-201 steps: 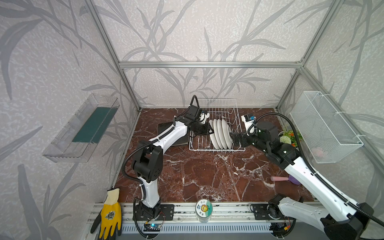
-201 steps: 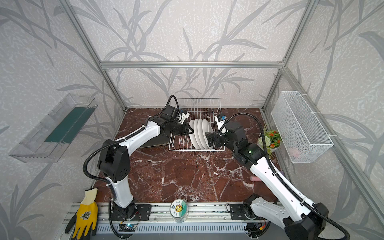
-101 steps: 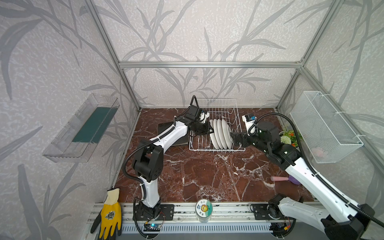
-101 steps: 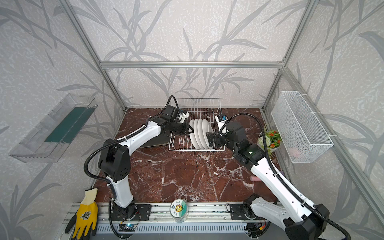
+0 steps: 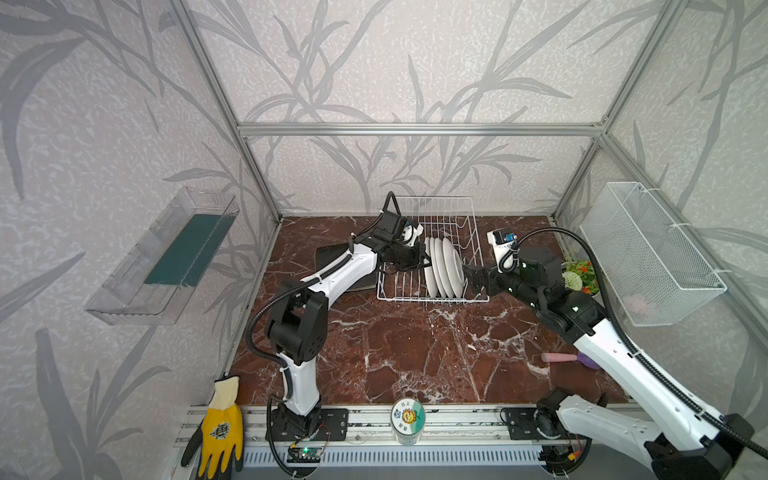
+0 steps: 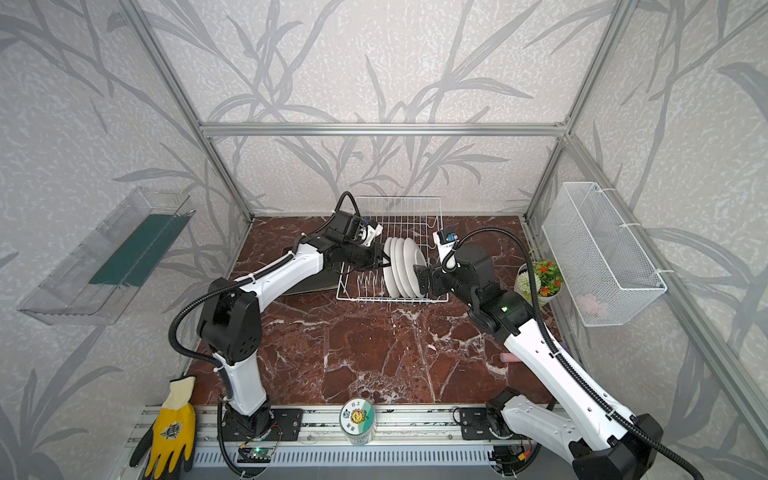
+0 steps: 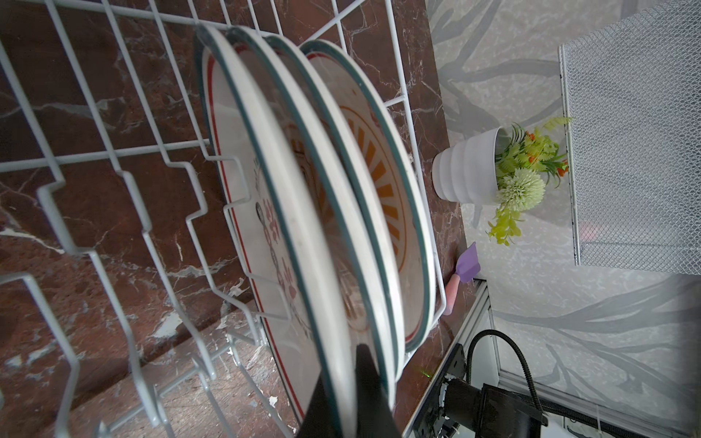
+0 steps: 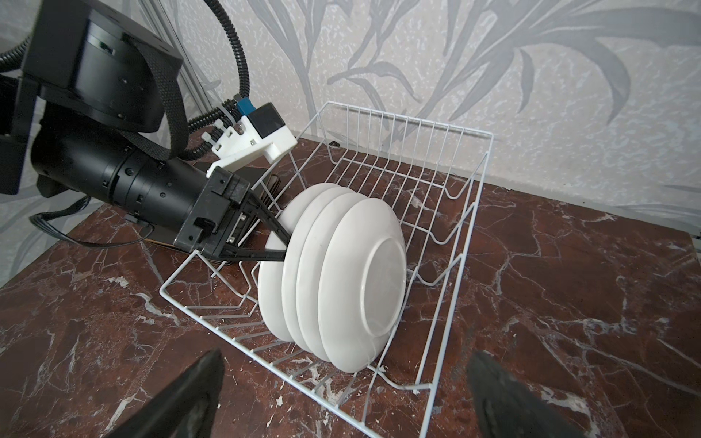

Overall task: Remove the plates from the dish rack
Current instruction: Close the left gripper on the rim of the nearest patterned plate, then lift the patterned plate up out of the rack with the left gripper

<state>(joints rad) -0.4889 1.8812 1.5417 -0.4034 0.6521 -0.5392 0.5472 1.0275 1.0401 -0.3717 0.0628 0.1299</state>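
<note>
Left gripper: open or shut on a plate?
Shut on the end plate: the left gripper pinches its rim from both sides, as both wrist views show. The plate stands upright in the dish rack.

White arm links (image 5: 347, 268), black joints (image 5: 297, 324), corrugated black cables (image 8: 239, 53), black left pincer (image 8: 283, 248), white camera mounts (image 8: 254, 142).

A yellow work glove (image 5: 220, 432) is lying off the front left corner, and a sunflower-labelled jar (image 5: 407, 417) is standing on the front rail. On the marble tabletop (image 5: 415, 353), a white flowerpot (image 7: 466, 170) is sitting by the right wall, with a pink-handled purple spatula (image 5: 559, 357) lying nearer the front. A white mesh basket (image 5: 648, 249) is hanging on the right wall, and a clear bin (image 5: 162, 262) is hanging on the left.
</note>
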